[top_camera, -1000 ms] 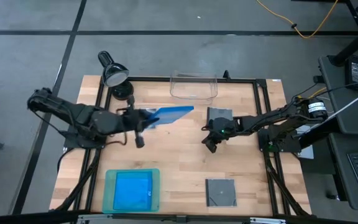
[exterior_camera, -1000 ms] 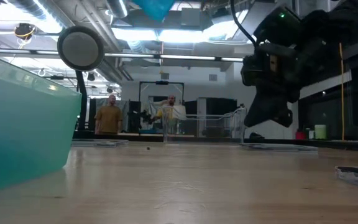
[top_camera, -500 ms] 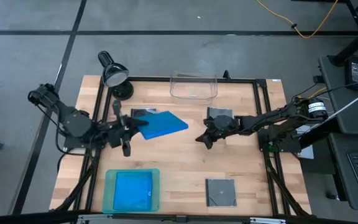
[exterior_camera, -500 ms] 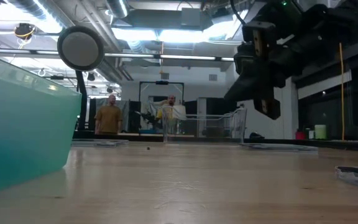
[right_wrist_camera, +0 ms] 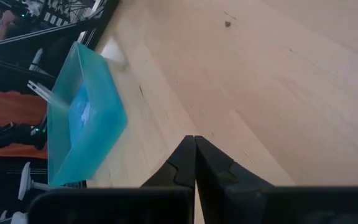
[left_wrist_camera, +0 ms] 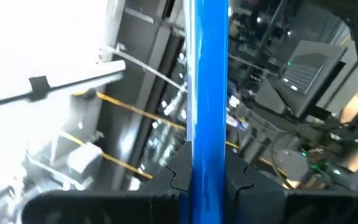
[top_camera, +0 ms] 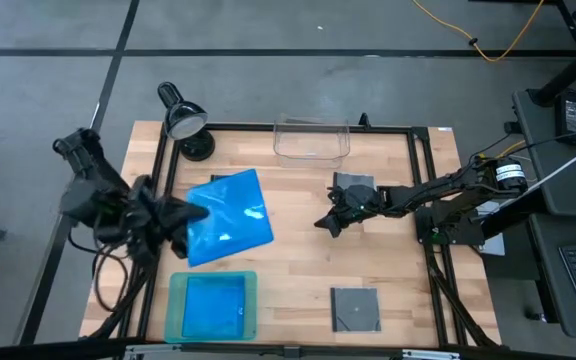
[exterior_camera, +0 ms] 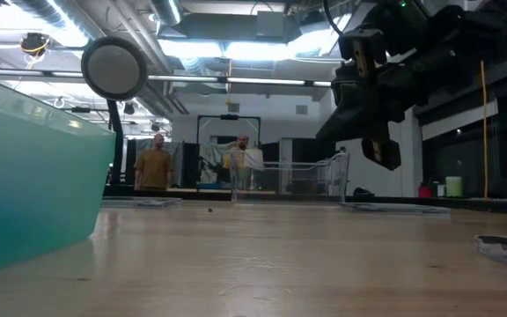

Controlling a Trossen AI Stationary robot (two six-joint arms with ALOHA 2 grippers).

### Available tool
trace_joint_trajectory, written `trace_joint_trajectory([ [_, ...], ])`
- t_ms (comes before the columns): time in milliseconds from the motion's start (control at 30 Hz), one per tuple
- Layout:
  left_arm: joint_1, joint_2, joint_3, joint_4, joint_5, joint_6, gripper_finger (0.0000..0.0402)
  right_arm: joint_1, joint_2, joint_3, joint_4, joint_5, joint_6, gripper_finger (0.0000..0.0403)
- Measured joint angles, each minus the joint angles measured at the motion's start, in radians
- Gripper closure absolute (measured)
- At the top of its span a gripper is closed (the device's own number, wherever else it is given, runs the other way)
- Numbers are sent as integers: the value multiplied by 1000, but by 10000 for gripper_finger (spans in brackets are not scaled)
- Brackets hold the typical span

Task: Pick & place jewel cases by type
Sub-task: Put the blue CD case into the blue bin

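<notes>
My left gripper (top_camera: 186,216) is shut on a bright blue jewel case (top_camera: 230,216), held high over the table's left half beyond the teal tray (top_camera: 175,305). In the left wrist view this case (left_wrist_camera: 209,74) shows edge-on between my fingers. A second blue case (top_camera: 214,306) lies flat in the tray. One dark grey case (top_camera: 355,308) lies flat near the table's near edge. Another (top_camera: 353,184) lies flat, partly under my right arm. My right gripper (top_camera: 325,223) is shut and hangs above the table's middle, touching nothing; it also shows in the low view (exterior_camera: 378,151). My left gripper pinches the blue case between its two fingers (left_wrist_camera: 178,177) at the case's left edge (top_camera: 194,216), the case's thin edge (left_wrist_camera: 209,163) running between them. The fingers come level from the table's left. The case is lifted clear, its broad face turned up.
A clear plastic bin (top_camera: 312,140) stands at the far edge, with a desk lamp (top_camera: 182,120) at the far left corner. The tray's wall (exterior_camera: 33,176) fills the low view's left side. Bare wood (top_camera: 298,265) lies between the tray and the near grey case. People stand in the room beyond.
My left arm has drawn back toward the table's left and near edges and risen. The blue case has gone with it, turning from a tilted, nearly edge-on pose to broad face up beyond the tray. My right gripper has shifted slightly toward the table's left.
</notes>
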Motion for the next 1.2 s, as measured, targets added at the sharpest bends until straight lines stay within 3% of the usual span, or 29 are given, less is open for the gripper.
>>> trace_joint_trajectory([
  [300,-107,0,2,150,-10,264,381,0,0,0,-1,6,16,396],
  [500,-113,1,2,151,-43,218,381,-12,0,0,-2,19,29,396],
  [900,-113,-38,1,136,-193,-299,380,-38,0,0,-1,61,24,396],
  [1200,-113,-90,1,135,-216,-760,380,-37,0,0,0,61,-1,396],
])
